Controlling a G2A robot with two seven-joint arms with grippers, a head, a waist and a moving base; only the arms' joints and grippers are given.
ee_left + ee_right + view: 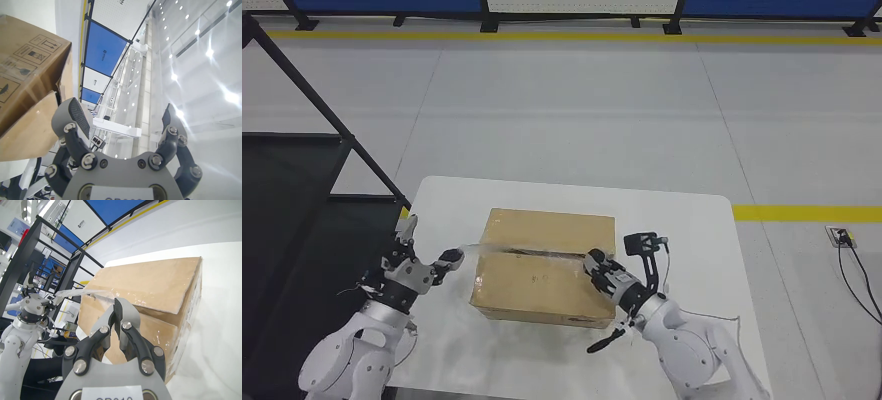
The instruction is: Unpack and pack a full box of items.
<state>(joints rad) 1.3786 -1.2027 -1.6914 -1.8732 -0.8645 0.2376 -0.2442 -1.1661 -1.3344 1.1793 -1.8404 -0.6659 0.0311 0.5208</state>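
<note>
Trailing off the box [151, 285] in right wrist view, tape strip [75, 292] is reaching the wide-open left hand [122, 113]; right hand [116, 306] is moving, clenched on the strip above the box.

A brown cardboard box [542, 265] sits flat near the middle of the white table [692, 230], its long sides parallel to the far edge; both top flaps are folded down and leave an uncovered lengthwise seam gaping open; one flap's edge rides slightly above the other at the right end; a loose tape strip [71, 292] stretches off the box's left end toward the table's left edge; one side bears printed handling symbols.
</note>
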